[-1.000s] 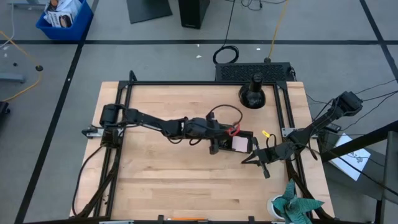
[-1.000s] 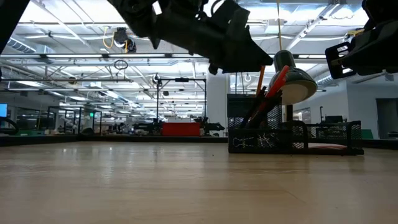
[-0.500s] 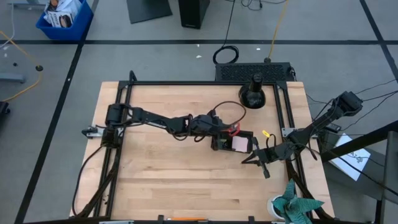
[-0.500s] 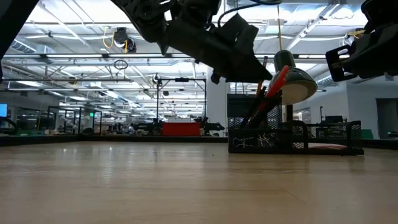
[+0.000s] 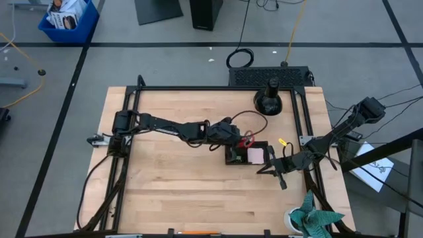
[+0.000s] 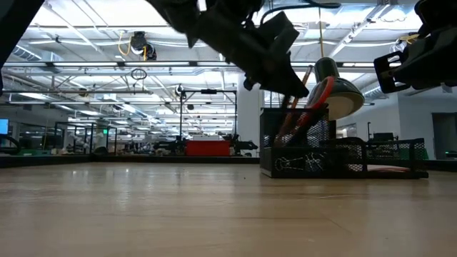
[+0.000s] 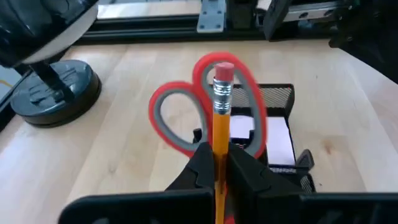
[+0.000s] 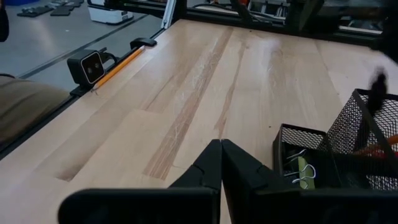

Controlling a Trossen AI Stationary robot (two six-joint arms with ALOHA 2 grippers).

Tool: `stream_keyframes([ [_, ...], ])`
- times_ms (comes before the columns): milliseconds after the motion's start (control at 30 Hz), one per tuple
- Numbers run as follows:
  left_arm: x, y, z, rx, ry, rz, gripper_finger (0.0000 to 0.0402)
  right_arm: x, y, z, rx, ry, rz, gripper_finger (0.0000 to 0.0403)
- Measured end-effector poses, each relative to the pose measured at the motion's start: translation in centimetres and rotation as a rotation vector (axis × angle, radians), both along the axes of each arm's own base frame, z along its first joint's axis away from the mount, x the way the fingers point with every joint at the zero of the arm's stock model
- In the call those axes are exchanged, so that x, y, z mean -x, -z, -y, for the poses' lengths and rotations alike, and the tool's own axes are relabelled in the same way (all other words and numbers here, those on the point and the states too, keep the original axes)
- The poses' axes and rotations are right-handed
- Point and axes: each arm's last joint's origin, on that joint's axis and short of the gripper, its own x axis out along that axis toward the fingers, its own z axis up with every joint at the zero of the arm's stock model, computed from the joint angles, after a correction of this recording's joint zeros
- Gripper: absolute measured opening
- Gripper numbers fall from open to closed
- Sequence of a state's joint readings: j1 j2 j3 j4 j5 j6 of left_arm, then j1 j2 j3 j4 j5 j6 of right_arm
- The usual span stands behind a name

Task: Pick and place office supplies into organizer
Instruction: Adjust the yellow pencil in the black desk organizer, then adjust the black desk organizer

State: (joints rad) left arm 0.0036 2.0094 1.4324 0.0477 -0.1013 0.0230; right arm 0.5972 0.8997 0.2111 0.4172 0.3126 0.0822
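Left gripper (image 7: 214, 163): pinching pencil (image 7: 221, 112) beside scissors (image 7: 186, 118), over organizer (image 5: 246, 156) at table centre-right. Right gripper (image 8: 221, 163): pressed together, nearby. No legible writing.

A black wire-mesh organizer (image 5: 248, 155) is sitting on the wooden table directly beneath the left gripper (image 7: 216, 163), whose fingers are pinching an orange pencil (image 7: 221, 118) with a pink eraser, standing upright. Red-handled scissors (image 7: 193, 115) are standing just beyond those fingers, handles up, in the organizer's taller compartment. A pink sticky-note pad (image 5: 254, 155) is lying flat in the lower tray, and binder clips (image 8: 297, 165) are resting in a separate small compartment.
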Motion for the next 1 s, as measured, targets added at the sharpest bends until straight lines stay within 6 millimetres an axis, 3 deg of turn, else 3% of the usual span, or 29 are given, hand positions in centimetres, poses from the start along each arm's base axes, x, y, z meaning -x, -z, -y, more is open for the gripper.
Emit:
stream_keyframes([
  [200,-0.5,-2.0,0.0,-0.023,0.004,-0.023,0.0017,0.0,0.0,0.0,0.002,-0.002,0.006,0.0000],
  [467,-1.1,-0.6,-0.2,-0.026,0.002,-0.042,0.0012,-0.1,-0.2,0.0,-0.004,-0.003,0.018,0.0000],
  [733,-1.4,0.7,-0.1,-0.003,-0.005,-0.061,0.0046,-0.1,-0.2,0.0,0.000,-0.004,0.019,0.0000],
  [1000,-1.7,-1.1,0.3,-0.023,0.017,-0.047,0.0114,-0.1,-0.2,0.0,0.001,-0.005,0.019,0.0000],
])
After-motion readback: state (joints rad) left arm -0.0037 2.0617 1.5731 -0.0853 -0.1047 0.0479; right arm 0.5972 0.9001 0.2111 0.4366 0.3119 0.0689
